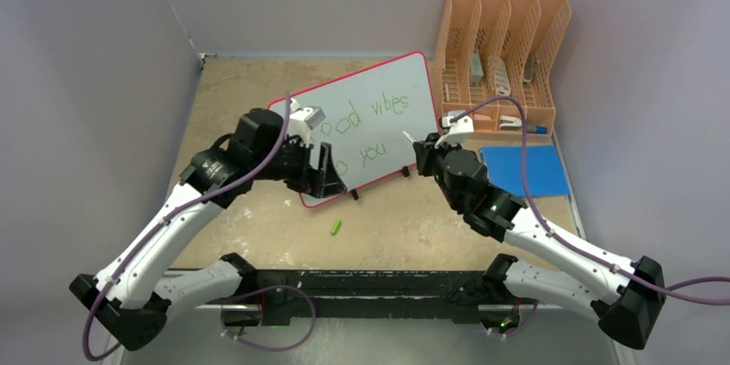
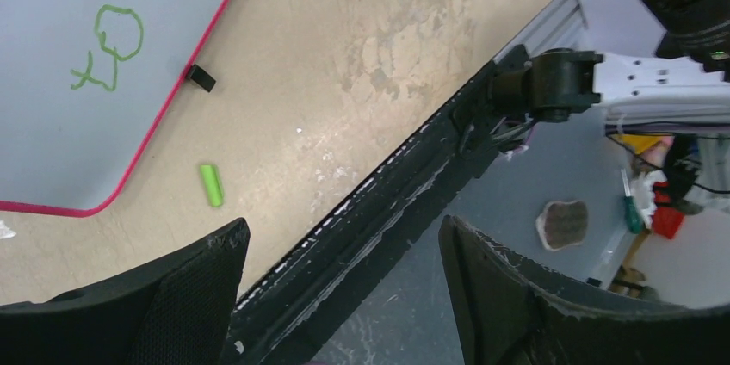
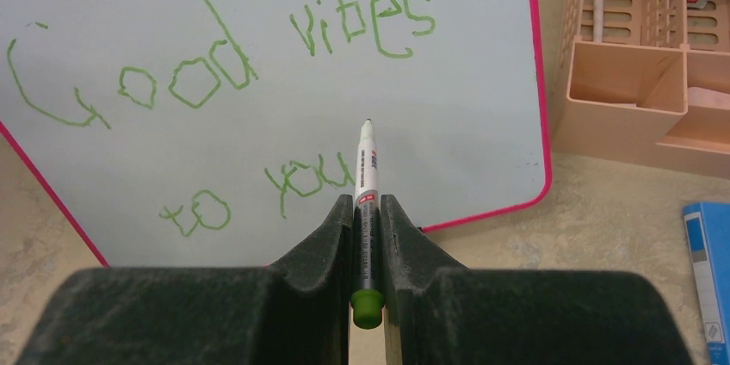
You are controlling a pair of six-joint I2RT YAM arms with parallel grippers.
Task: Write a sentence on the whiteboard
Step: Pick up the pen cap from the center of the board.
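Marker (image 3: 366, 184), R fingers (image 3: 411, 249), prob. off whiteboard (image 3: 482, 81)

Left gripper (image 2: 343, 236): jaws wide apart, nothing between them. Whiteboard (image 2: 52, 150): near corner, red rim, green letters (image 2: 108, 46) "to". Black clip foot (image 2: 200, 77) on its near edge. Green marker cap (image 2: 211, 185) lies on the tabletop (image 2: 361, 64) nearer than that corner, not touching it. Black rail (image 2: 405, 167) runs along the table's near edge.

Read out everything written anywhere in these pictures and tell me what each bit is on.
"Good vibes": green handwriting, upper line on the whiteboard.
"to you": its lower line.
Marker: print on the barrel, too small to read.
Blue folder: tiny mark near a corner, unreadable.
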